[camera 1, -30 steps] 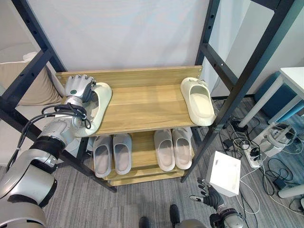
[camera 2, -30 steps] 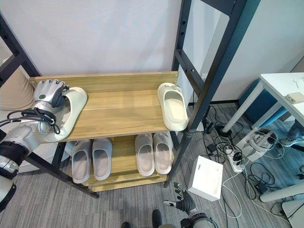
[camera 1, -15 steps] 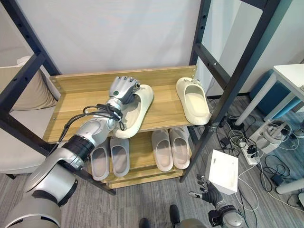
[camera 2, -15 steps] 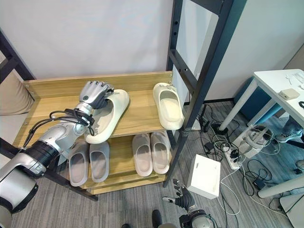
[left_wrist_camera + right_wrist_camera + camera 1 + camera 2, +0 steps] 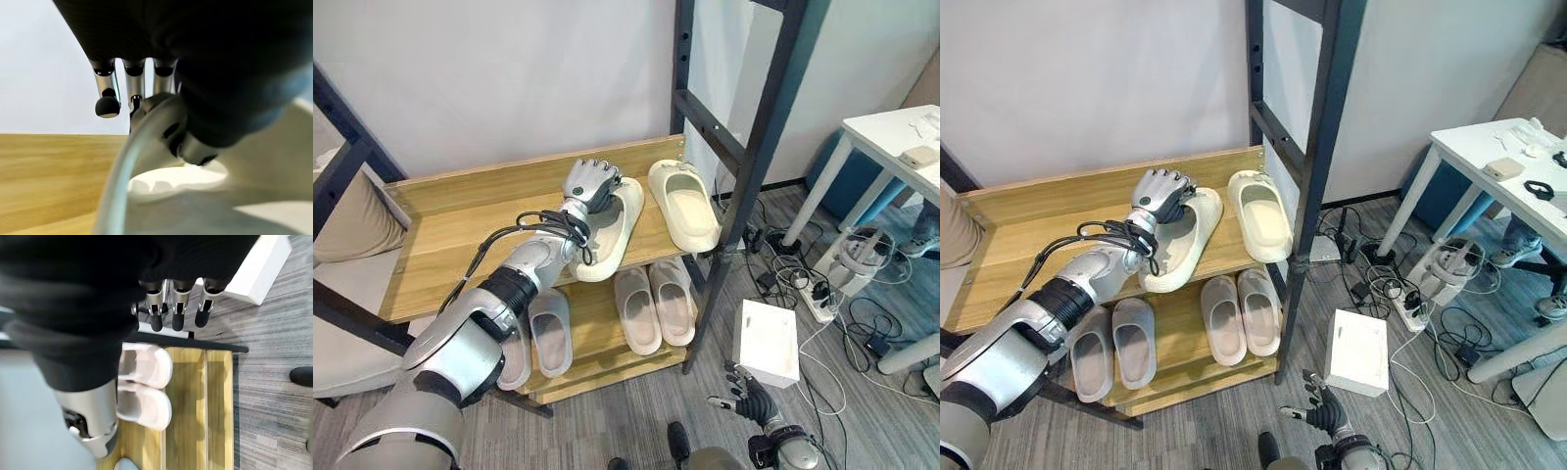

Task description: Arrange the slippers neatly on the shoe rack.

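Note:
On the wooden top shelf [image 5: 460, 225] of the shoe rack my left hand [image 5: 590, 184] is shut on the toe end of a cream slipper [image 5: 612, 235]. In the left wrist view its fingers [image 5: 107, 100] curl over that slipper's rim [image 5: 146, 122]. The slipper lies slanted, its heel reaching the shelf's front edge. Just to its right lies a second cream slipper [image 5: 683, 204], almost touching at the toes. My right hand [image 5: 749, 401] hangs low over the floor, open, with straight fingers [image 5: 178, 308].
Two pairs of grey slippers [image 5: 651, 304] [image 5: 548, 328] sit on the lower shelf. A black upright post [image 5: 744, 166] stands at the rack's right end. A white box [image 5: 766, 343], cables and a white table [image 5: 901, 137] are to the right; a beige cushion [image 5: 352, 220] is to the left.
My left hand has carried the cream slipper from the shelf's left end rightward to beside the other cream slipper. The camera has turned too. The right hand stays low.

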